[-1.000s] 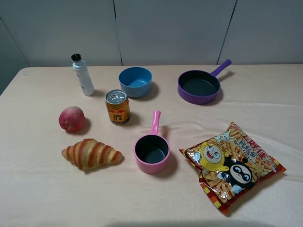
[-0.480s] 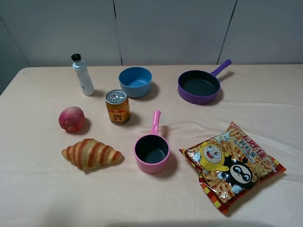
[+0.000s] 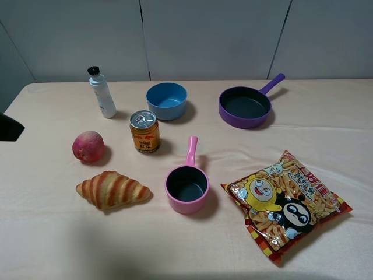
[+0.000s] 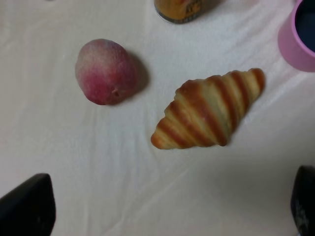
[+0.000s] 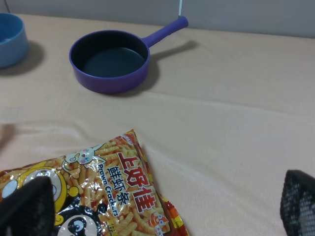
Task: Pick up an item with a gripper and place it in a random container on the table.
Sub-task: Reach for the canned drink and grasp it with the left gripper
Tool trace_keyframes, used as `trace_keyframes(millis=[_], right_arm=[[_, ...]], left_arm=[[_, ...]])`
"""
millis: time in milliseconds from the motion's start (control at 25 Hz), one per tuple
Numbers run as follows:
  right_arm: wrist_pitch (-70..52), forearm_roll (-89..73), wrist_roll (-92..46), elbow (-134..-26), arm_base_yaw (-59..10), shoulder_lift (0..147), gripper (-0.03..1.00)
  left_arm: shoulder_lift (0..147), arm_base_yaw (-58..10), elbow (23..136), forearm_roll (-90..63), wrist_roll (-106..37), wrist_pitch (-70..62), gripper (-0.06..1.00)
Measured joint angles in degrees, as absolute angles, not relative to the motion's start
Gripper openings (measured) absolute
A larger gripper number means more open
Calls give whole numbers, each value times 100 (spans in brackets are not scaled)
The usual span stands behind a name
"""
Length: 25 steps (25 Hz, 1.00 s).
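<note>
The gold-yellow can (image 3: 144, 132) stands upright on the beige table (image 3: 326, 134), left of centre; its lower edge shows in the left wrist view (image 4: 179, 10). The pink saucepan (image 3: 186, 188) sits in front and to the right of it, handle pointing away, and is empty; its wall shows in the left wrist view (image 4: 297, 37). My left gripper (image 4: 165, 206) is open and empty, above the cloth near the croissant and peach. A black part of the left arm (image 3: 9, 127) shows at the left edge. My right gripper (image 5: 162, 206) is open and empty, in front of the snack bag.
A peach (image 3: 88, 146) and a croissant (image 3: 112, 189) lie left of the saucepan. A white bottle (image 3: 102, 93), a blue bowl (image 3: 166, 100) and a purple frying pan (image 3: 246, 106) stand at the back. A snack bag (image 3: 282, 204) lies at the front right.
A black part of the left arm has come into the exterior view at the left edge. The objects on the table have not moved.
</note>
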<state>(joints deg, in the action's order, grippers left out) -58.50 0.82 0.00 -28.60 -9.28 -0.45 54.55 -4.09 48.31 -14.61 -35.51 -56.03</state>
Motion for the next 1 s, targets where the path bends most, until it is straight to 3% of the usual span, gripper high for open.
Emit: trace_keyframes(millis=[200, 1000], right_arm=[[-5850, 82, 0, -2860, -928, -45, 69], [-5850, 82, 0, -2860, -928, -45, 69]], left_arm=[[6140, -562, 5132, -1377, -3735, -5551, 95], [8979, -2227, 7201, -569, -3857, -5298, 92]])
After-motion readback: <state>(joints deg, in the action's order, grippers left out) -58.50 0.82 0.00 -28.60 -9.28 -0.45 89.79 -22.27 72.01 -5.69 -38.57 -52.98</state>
